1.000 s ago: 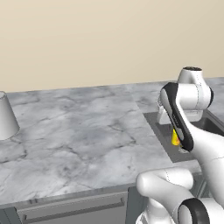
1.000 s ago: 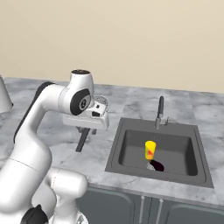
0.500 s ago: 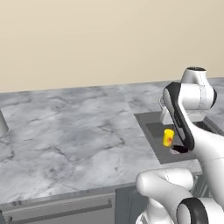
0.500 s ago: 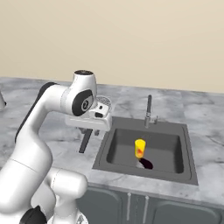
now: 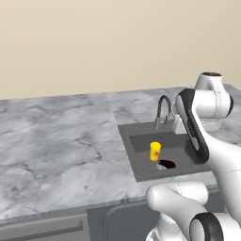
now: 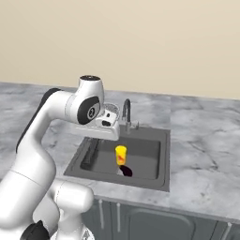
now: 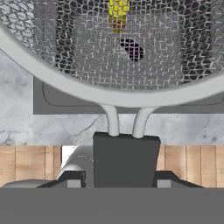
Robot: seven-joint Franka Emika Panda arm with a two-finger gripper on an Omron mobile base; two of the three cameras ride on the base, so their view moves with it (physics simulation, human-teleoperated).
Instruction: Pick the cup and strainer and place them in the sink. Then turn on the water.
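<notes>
The yellow cup [image 5: 155, 151] [image 6: 121, 155] stands upright inside the dark sink [image 5: 141, 167] [image 6: 145, 176], beside the drain hole. My gripper [image 7: 118, 179] [image 6: 108, 126] is shut on the strainer's dark handle [image 7: 126, 159]. The strainer's grey mesh head [image 7: 112, 52] spreads across the top of the hand view, and the cup [image 7: 118, 12] shows through it. In the right base view the gripper hovers over the sink's left rim, with the handle [image 6: 92, 152] hanging down from it. The tap [image 5: 162, 109] [image 6: 126, 112] arches at the back of the sink; no water stream is visible.
Grey-white marble counter [image 5: 56, 150] [image 6: 201, 154] runs on both sides of the sink, against a beige wall. Dark cabinet fronts [image 6: 140, 225] lie below the counter edge. My own arm [image 5: 207, 136] hides the sink's right side in the left base view.
Both base views have shifted, so the base has driven sideways and the sink now sits nearer the middle. The grip on the strainer is unchanged. The cup stays in the sink.
</notes>
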